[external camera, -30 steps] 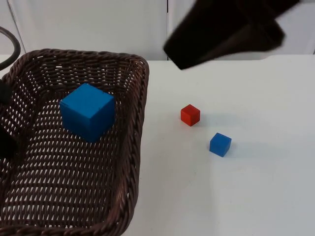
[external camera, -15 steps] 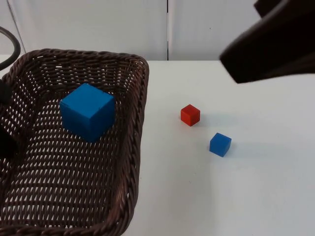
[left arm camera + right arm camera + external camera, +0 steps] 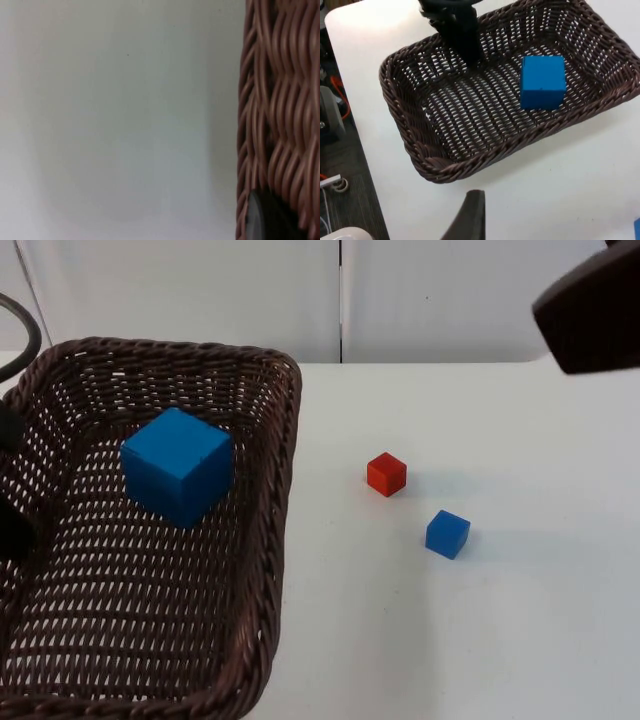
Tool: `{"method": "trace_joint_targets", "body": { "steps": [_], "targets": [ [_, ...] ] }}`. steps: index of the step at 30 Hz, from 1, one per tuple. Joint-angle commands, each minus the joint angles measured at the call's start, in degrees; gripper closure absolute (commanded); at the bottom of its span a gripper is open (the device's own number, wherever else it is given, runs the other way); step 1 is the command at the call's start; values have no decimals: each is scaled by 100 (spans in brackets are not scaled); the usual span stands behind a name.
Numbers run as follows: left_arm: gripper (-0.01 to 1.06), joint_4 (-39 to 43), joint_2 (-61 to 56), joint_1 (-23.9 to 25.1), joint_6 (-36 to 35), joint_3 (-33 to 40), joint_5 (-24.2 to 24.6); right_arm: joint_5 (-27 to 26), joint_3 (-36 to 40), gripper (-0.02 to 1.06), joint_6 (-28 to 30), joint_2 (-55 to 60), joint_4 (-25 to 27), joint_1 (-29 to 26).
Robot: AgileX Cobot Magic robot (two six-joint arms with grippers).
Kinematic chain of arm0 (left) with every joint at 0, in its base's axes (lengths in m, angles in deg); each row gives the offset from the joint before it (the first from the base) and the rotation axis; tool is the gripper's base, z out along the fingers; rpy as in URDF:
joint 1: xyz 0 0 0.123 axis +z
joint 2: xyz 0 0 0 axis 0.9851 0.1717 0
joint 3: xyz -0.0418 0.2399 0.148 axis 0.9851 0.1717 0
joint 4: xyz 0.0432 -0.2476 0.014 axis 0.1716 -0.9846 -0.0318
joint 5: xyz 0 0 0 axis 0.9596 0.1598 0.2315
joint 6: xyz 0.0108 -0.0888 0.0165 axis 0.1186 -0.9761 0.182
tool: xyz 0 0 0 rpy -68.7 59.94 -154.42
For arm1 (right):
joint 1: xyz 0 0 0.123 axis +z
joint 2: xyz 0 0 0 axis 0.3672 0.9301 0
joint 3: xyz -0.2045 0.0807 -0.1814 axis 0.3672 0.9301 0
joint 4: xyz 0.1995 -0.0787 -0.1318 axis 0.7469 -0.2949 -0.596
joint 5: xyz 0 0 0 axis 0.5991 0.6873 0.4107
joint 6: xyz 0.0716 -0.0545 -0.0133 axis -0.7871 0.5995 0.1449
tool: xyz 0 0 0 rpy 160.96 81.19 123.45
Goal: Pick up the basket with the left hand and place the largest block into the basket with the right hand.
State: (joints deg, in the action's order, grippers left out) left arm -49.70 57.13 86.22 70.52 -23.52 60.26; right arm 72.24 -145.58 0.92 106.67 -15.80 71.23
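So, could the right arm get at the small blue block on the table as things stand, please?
Probably yes: the small blue block sits in the open beside the red block, apart from the basket, with nothing above it.

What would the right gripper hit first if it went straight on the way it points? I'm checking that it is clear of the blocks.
Probably the basket; the big blue block lies farther along, inside. Depth is hard to judge.

White table meets grey partition wall.
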Motion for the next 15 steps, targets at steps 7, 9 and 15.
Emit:
{"method": "trace_joint_targets", "body": {
  "steps": [7, 9, 15],
  "targets": [
    [105, -609, 232, 19, 269, -25, -188, -181, 56, 21, -2, -33, -30, 19],
    [105, -778, 338, 19, 396, -25, -202, -244, 56, 21, -2, -33, -58, 19],
    [105, -1715, 998, 19, 1303, -108, -444, -386, 56, 21, -2, -33, -156, 19]
  ]
}}
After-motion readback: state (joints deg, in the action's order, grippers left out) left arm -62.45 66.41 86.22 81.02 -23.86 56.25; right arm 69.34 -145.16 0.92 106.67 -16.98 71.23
